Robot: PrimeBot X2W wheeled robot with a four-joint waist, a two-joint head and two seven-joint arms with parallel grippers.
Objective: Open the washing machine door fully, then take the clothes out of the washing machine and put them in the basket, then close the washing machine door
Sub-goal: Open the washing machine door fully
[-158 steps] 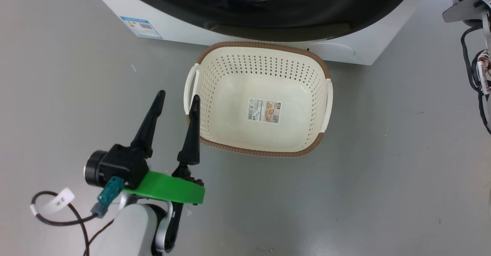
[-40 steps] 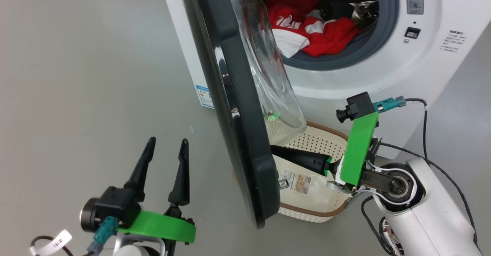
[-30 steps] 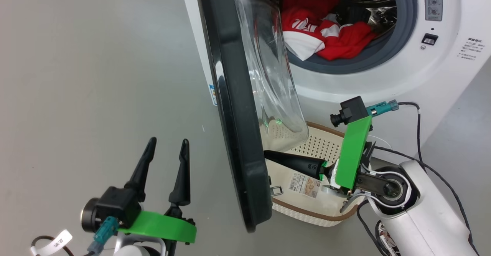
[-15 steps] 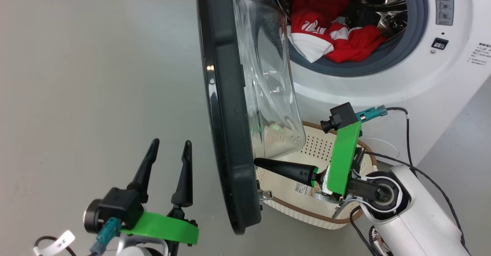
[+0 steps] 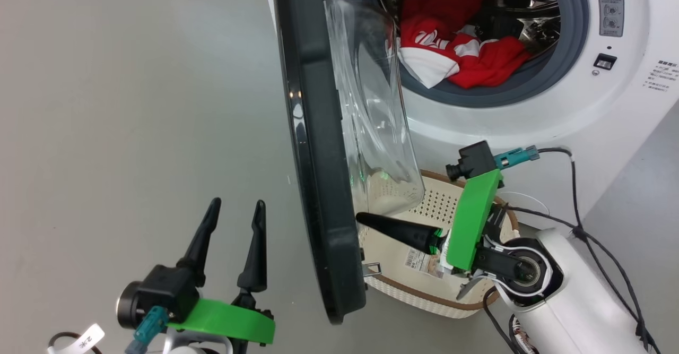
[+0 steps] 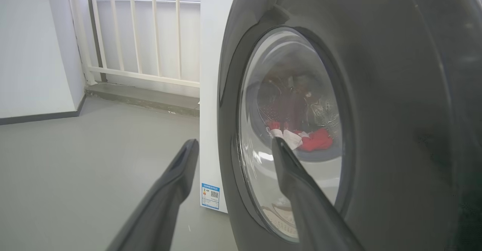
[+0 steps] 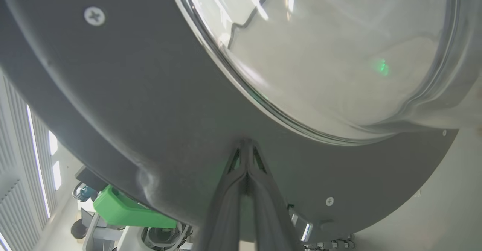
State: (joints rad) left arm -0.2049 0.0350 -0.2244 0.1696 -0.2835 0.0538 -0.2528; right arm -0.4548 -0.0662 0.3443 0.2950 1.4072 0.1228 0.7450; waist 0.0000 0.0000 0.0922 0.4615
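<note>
The washing machine door (image 5: 313, 157) is a stiff, weighty disc that swings only on its hinge. Its glossy black rim looks slippery, so I judge a push better than a pinch, placed on the dark inner frame below the glass bowl and never on the glass. It stands out from the washing machine (image 5: 530, 126), roughly edge-on to my head, not yet fully open. My right tool (image 5: 359, 217) is pressed together and holds nothing. Its tip rests against that inner frame, above the basket (image 5: 443, 205) on the floor at the machine's foot. My left tool (image 5: 237, 205) is spread wide and empty over the floor, outside the door and apart from it. The clothes (image 5: 467, 62) lie at the drum mouth; they look soft and light, best pinched at a bunched fold.
</note>
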